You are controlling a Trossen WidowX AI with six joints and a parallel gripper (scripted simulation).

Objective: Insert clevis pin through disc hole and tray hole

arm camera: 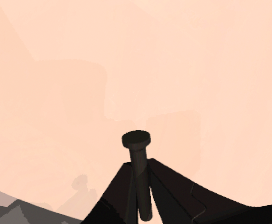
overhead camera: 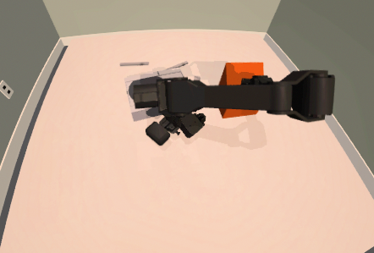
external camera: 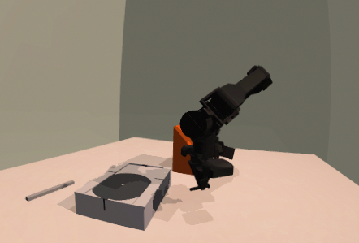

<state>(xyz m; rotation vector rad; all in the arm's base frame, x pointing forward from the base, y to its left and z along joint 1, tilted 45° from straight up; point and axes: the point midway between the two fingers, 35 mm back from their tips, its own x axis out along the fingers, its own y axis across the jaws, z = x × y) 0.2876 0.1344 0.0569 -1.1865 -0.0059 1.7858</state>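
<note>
The steel tray (overhead camera: 140,115) (external camera: 122,212) stands on the table, partly under the arm in the top view. The wide disc (overhead camera: 145,81) (external camera: 110,190) lies flat inside its rim, dark in shadow, with a small mark at its middle. My gripper (external camera: 201,187) (arm camera: 139,167) is beside the tray, on the orange block's side in the exterior view. It is shut on the clevis pin (arm camera: 136,139), whose head sticks out past the fingertips. The pin's shadow falls apart from it, so it seems held above the table. The tray's pin hole is not discernible.
An orange block (overhead camera: 245,68) (external camera: 179,154) stands near the arm, on the far side from the disc. A thin grey rod (overhead camera: 134,63) (external camera: 50,190) lies beyond the tray. Another thin piece (overhead camera: 177,65) lies by the tray's back edge.
</note>
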